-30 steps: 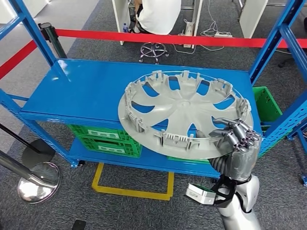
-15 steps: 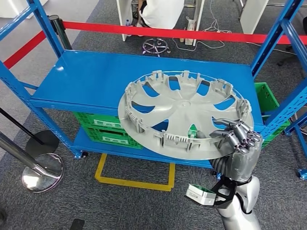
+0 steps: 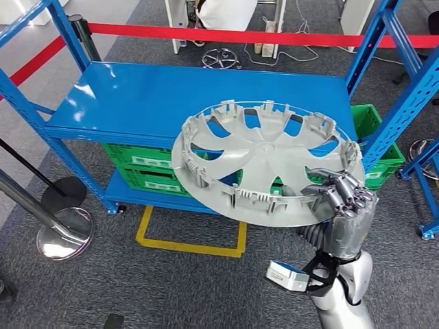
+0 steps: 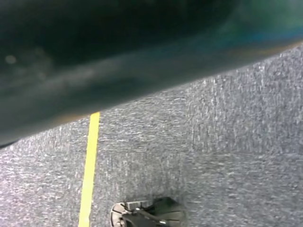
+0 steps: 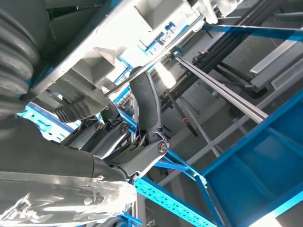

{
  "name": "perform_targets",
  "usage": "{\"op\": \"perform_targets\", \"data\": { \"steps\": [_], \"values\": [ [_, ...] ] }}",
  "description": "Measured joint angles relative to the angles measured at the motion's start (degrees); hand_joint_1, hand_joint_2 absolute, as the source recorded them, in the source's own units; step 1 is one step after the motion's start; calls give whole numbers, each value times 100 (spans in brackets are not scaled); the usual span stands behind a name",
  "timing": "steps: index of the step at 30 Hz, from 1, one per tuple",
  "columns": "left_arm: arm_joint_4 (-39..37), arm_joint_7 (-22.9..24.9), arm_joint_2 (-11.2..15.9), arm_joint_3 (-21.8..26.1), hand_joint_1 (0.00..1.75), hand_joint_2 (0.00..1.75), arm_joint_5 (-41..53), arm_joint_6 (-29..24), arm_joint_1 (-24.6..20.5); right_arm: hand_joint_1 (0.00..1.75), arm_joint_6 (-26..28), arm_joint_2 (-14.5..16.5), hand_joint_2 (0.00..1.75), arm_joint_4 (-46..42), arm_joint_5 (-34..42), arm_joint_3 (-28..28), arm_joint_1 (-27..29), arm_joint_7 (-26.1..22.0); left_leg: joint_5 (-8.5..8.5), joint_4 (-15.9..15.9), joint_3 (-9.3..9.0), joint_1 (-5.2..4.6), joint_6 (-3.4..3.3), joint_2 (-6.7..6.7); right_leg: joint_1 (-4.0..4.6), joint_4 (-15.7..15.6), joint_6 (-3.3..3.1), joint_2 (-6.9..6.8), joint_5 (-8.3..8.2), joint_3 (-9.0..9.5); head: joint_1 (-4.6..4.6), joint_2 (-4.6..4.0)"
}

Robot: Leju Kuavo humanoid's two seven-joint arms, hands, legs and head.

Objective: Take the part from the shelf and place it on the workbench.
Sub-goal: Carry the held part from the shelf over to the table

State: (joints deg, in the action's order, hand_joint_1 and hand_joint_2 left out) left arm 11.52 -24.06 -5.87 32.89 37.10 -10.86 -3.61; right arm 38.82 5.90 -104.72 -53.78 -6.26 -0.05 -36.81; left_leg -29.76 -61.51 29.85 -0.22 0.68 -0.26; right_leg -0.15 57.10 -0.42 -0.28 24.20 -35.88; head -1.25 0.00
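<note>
The part is a large grey wheel cover (image 3: 258, 161) with curved spokes and clips around its rim. My right hand (image 3: 339, 209) grips its near right edge and carries it level in the air, in front of the blue shelf (image 3: 150, 96). In the right wrist view my dark fingers (image 5: 143, 101) curl over the cover's grey rim (image 5: 103, 56), seen from below. The shelf's top board is bare behind the cover.
Green crates (image 3: 145, 175) sit on the shelf's lower level, another green crate (image 3: 381, 147) at its right end. A red barrier tape (image 3: 233, 34) runs behind, with chrome post bases (image 3: 64, 233) at the left. A yellow floor marking (image 3: 191, 243) lies below. A seated person (image 3: 225, 14) is at the back.
The whole picture has shifted: the shelf sits further away and higher in view, so the camera has moved back. The wheel cover stays in my right hand's grip, now clear of the shelf.
</note>
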Motion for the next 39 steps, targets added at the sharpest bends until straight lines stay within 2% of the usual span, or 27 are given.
{"op": "perform_targets", "data": {
  "steps": [1, 2, 4, 5, 7, 9, 10, 11, 12, 14, 16, 17, 18, 20, 21, 22, 24, 25, 26, 27, 28, 30, 32, 35, 36, 37, 39],
  "values": [
    [0, 0, 3, 0, 0, 0, -2, -1, -14, 175, 0, 0, 175, 1, -38, 7, 0, 50, -26, 357, -241, -14, -35, -2, 6, 4, 23, -3, -59, -40, 4, 0],
    [0, 0, 5, 0, 0, 0, -4, -2, -24, 175, 0, 0, 175, 2, -69, 13, 0, 96, -63, 574, -372, -32, -63, -4, 5, 4, 51, -10, -115, -69, 5, 0],
    [0, 3, 3, 0, 0, 0, -11, -2, -22, 175, 0, 0, 175, 4, -114, 21, 3, 176, -19, 700, -368, -47, -123, 3, -15, -4, 119, -17, -205, -117, 6, 0],
    [0, 5, 2, 0, 0, 0, -13, -1, -15, 175, 0, 0, 175, 6, -130, 22, 5, 210, 45, 716, -325, -49, -161, 14, -27, 37, 149, -11, -143, -162, 6, 0],
    [0, 8, 6, 1, 0, 0, -19, 2, -6, 175, 0, 0, 175, 9, -157, 25, 9, 260, 191, 747, -203, -42, -240, 40, -40, 429, 193, 6, 293, -325, 25, 0],
    [0, 9, 15, 3, 0, 0, -34, 9, -7, 175, 0, 0, 175, 15, -173, 25, 12, 292, 328, 738, -30, -57, -276, 46, -42, 1190, 226, 12, 843, -517, 44, 0],
    [0, 9, 17, 3, 0, 0, -45, 15, -5, 175, 0, 0, 175, 21, -188, 25, 15, 310, 399, 730, 66, -61, -276, 47, -42, 1520, 239, 12, 951, -558, 43, 0],
    [0, 9, 17, 4, 0, 0, -55, 25, -1, 175, 0, 0, 175, 32, -212, 25, 16, 332, 469, 717, 166, -65, -271, 48, -42, 1704, 247, 12, 927, -530, 45, 0],
    [0, 10, 18, 4, 0, 0, -64, 34, 4, 175, 0, 0, 175, 43, -242, 25, 16, 353, 534, 697, 270, -66, -262, 48, -42, 1688, 247, 12, 792, -405, 46, 0],
    [0, 11, 19, 4, 0, 0, -83, 48, 11, 175, 0, 0, 175, 60, -302, 24, 14, 378, 645, 635, 464, -66, -230, 44, -42, 1097, 230, 10, 553, 132, 46, 0],
    [0, 11, 24, 6, 0, 0, -95, 54, 19, 175, 0, 0, 175, 66, -338, 20, 8, 388, 726, 550, 601, -83, -182, 38, -35, 246, 207, 12, 650, 760, 47, 0],
    [0, 11, 30, 7, 0, 0, -96, 60, 23, 175, 0, 0, 175, 69, -353, 19, 6, 391, 766, 520, 636, -90, -156, 38, -27, -18, 194, 15, 741, 926, 50, 0],
    [0, 11, 38, 8, 0, 0, -97, 67, 28, 175, 0, 1, 175, 75, -366, 18, 5, 393, 808, 505, 661, -94, -129, 38, -16, -133, 173, 18, 780, 974, 50, 0],
    [0, 11, 62, 9, 0, 0, -98, 81, 35, 175, 0, 2, 175, 94, -384, 19, 3, 393, 805, 469, 709, -78, -69, 35, -23, -139, 82, 5, 709, 875, 50, 0],
    [0, 11, 71, 9, 0, 0, -98, 85, 41, 175, 0, 5, 175, 103, -389, 17, -2, 393, 657, 368, 756, -67, -32, 31, -30, -142, 27, -5, 650, 830, 39, 0],
    [0, 11, 78, 9, 0, 0, -99, 89, 46, 175, 0, 10, 175, 109, -391, 15, -6, 392, 407, 161, 826, -51, 5, 28, -39, -147, -18, -16, 581, 776, 30, 0],
    [0, 11, 80, 9, 0, 0, -99, 104, 51, 175, 0, 21, 175, 120, -400, 8, -11, 391, -189, -545, 995, -10, 74, 25, -28, -132, -55, -23, 443, 638, 11, 0],
    [0, 11, 83, 9, 0, 0, -99, 114, 50, 175, 0, 24, 175, 131, -409, 2, -13, 391, -351, -888, 1045, 9, 98, 25, -23, -117, -55, -25, 378, 551, 10, 0],
    [0, 11, 89, 9, 0, 0, -99, 125, 50, 175, 0, 27, 175, 145, -421, -4, -16, 391, -378, -1096, 1031, 24, 113, 26, -19, -96, -50, -27, 319, 459, 12, 0],
    [0, 11, 95, 9, 0, 0, -99, 136, 50, 175, 0, 32, 175, 161, -432, -10, -20, 391, -289, -1108, 932, 37, 121, 26, -18, -71, -42, -27, 272, 369, 11, 0],
    [0, 11, 103, 9, 0, 0, -99, 148, 48, 175, 0, 39, 175, 179, -444, -16, -27, 391, -144, -917, 738, 48, 121, 26, -18, -42, -30, -27, 228, 282, 12, 0],
    [0, 15, 125, 9, 0, 0, -99, 177, 31, 175, 0, 54, 175, 206, -464, -27, -53, 392, 29, -148, 166, 57, 98, 18, -11, 21, 11, -22, 154, 141, 11, 0],
    [0, 25, 149, 8, 0, 0, -98, 205, 8, 175, 0, 73, 175, 234, -485, -44, -88, 392, 6, 436, -208, 40, 43, 6, -5, 55, 77, -22, 70, 65, 17, 0],
    [0, 39, 182, 7, 0, 0, -95, 225, -1, 175, 0, 108, 175, 273, -500, -68, -125, 388, 81, 575, -188, 6, -85, 16, -32, 60, 189, -20, -8, 8, 20, 0],
    [0, 42, 189, 7, 0, 0, -95, 228, -4, 175, 0, 113, 175, 285, -501, -71, -130, 387, 144, 591, -141, 4, -138, 27, -41, 139, 215, -13, 103, -47, 28, 0],
    [0, 42, 196, 7, 0, 0, -95, 229, -9, 175, 0, 114, 175, 297, -503, -72, -135, 386, 214, 608, -78, 5, -186, 38, -45, 327, 233, -5, 320, -128, 38, 0],
    [0, 42, 212, 9, 0, 0, -95, 231, -17, 175, 0, 114, 175, 324, -505, -73, -142, 386, 348, 605, 87, -14, -245, 46, -50, 1004, 251, 5, 893, -336, 58, 0]
  ]
}}
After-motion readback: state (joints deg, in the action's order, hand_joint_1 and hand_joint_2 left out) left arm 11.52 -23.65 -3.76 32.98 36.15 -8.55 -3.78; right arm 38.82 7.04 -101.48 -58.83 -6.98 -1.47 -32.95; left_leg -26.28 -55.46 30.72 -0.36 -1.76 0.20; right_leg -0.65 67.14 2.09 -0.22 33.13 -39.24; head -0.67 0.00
